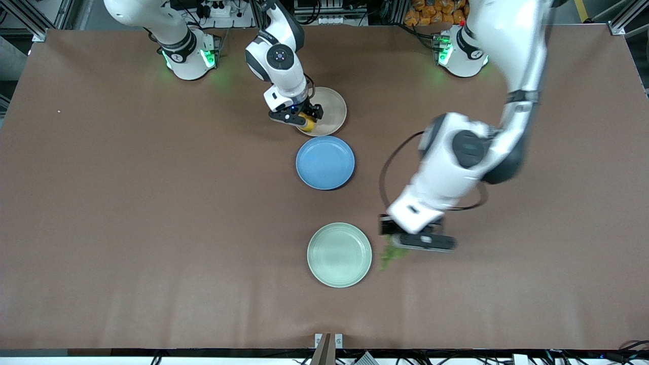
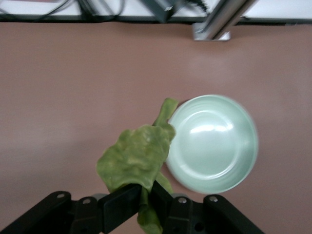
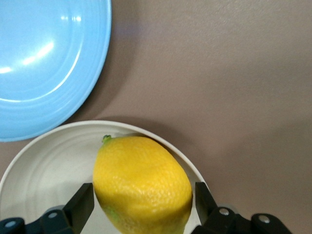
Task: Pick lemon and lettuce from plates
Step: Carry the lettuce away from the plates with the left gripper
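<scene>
Only left gripper loaded; lemon not yet gripped.

Glossy glazed plates on matt brown table; dimpled lemon, wrinkly lettuce.

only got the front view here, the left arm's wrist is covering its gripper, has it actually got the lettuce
Observer: Yes. In the left wrist view the left gripper is pinched shut on one end of the lettuce. The leaf hangs beside the mint green plate, not on it.
Operator: ok and the lemon, is it gripped or just sitting there
Observer: The right wrist view shows the right gripper with a finger on either side of the lemon, over the edge of the beige plate that lies toward the blue plate. It hasn't been gripped yet. I can't tell whether it has been lifted.
</scene>
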